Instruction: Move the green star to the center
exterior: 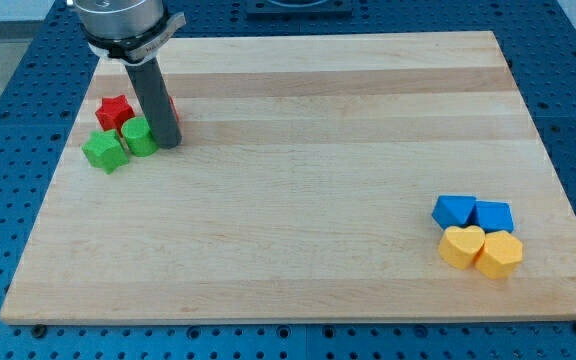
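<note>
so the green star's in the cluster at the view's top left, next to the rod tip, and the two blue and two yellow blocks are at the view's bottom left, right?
Not quite. The camera view shows the blue blocks and yellow blocks at the view's bottom right, not bottom left. The rest holds: the green star sits in the top-left cluster, close to my tip.

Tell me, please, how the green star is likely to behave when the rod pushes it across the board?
The green star looks rigid and squat, so it should slide, not tip. Its points may make it rotate. It touches another green block beside my tip, so both may move together.
</note>
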Controlling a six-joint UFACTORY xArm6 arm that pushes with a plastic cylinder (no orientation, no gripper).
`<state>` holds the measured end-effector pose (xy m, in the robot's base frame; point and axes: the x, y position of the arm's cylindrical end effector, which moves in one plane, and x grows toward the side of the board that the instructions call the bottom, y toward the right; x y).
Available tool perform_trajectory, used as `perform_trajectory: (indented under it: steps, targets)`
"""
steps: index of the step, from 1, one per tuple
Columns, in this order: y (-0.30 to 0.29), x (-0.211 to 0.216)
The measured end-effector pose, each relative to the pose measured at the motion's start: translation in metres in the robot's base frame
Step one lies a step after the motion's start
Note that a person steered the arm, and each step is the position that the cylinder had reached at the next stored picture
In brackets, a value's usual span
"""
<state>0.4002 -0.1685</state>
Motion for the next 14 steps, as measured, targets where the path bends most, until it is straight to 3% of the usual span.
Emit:
perform_trajectory:
  steps: [2,3,4,5,6,8,9,12,14]
  targets:
    - [0.025,0.026]
    - [0.021,0.079]
    - [-0.024,0.115]
    - [-0.088,0.123]
    - [-0.134,0.104]
    - [-0.136,0.034]
    - [-0.124,0.016]
    - [0.001,0.041]
    - [0.017,0.008]
